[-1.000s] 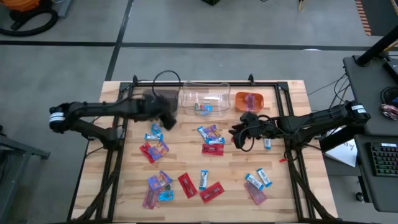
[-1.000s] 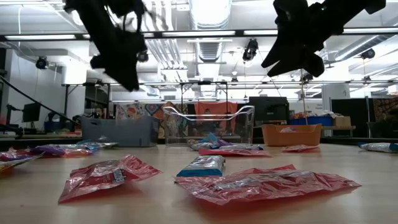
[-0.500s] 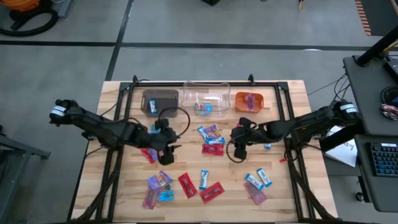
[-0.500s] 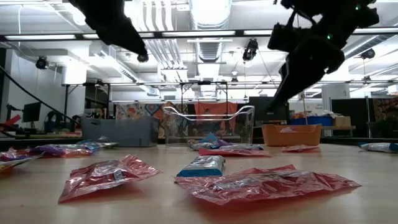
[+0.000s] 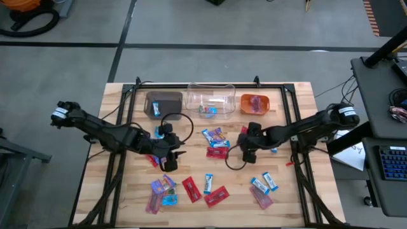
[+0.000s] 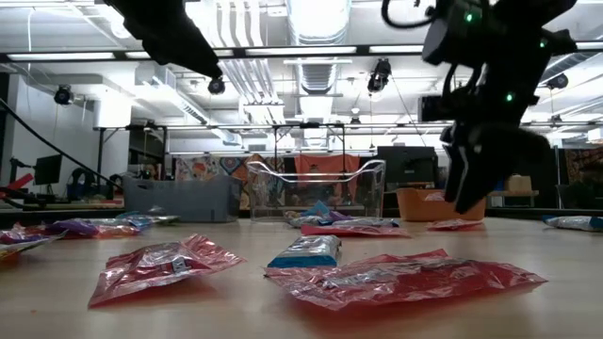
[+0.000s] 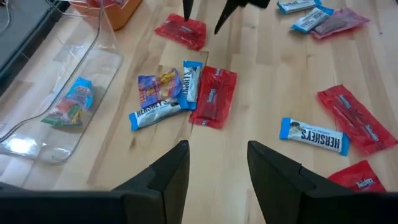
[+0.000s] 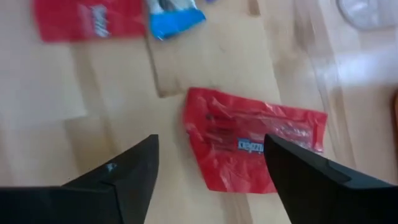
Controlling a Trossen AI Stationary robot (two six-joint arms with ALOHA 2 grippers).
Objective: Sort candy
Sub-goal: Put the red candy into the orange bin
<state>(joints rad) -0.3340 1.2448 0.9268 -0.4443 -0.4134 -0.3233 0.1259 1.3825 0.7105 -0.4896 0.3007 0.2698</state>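
from above, my right gripper is hanging over a red candy below the orange bin; my left gripper is waiting mid-table. through my right wrist, my fingers are standing wide apart, holding nothing, the red candy lying between them.

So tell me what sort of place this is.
Most likely a robotics lab or workshop: a wooden table on a grey floor, exposed ceiling ducts overhead, and a desk with a keyboard beside the rig.
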